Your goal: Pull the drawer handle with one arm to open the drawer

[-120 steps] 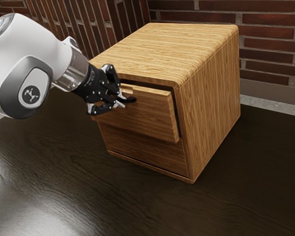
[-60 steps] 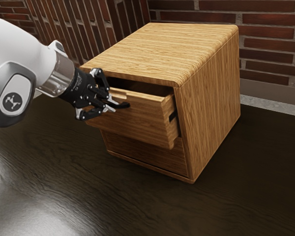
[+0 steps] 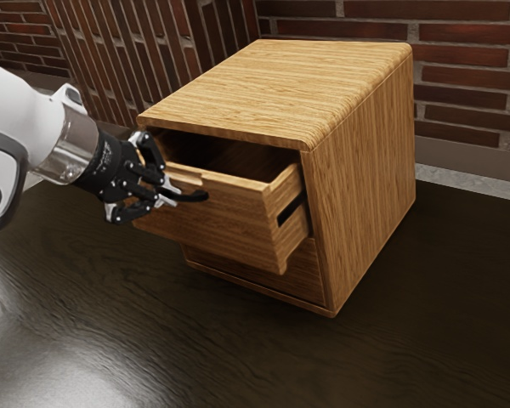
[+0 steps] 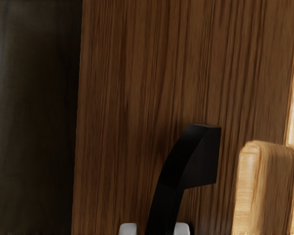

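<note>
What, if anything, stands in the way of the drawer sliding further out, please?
Nothing visible does: the drawer is partly out, and the table ahead of its front, around the tool, carries no object.

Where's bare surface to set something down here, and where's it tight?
Free: the dark table in front of the cabinet, the strip between cabinet and brick wall at the exterior view's right, and the cabinet's top. Crowded: at the open drawer, where the gripper sits.
</note>
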You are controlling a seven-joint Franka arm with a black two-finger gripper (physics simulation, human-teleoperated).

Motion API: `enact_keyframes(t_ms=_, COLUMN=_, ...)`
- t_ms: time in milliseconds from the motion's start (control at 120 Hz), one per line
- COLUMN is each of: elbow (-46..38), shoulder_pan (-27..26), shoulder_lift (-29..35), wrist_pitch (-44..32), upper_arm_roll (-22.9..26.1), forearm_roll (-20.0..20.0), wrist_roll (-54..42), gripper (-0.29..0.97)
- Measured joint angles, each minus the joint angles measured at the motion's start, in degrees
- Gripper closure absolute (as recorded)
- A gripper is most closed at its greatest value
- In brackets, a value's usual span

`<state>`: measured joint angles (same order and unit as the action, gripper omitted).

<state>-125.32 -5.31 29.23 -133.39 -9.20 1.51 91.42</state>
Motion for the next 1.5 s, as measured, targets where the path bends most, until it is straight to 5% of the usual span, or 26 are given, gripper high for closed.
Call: enact_keyframes(t_ms=1500, elbow=-11.42, shoulder_pan=-0.33, shoulder_lift=14.57, wrist_pitch=0.04, upper_arm_roll=0.07, forearm_roll=-0.08, wrist_roll=-0.10, gripper=0.73)
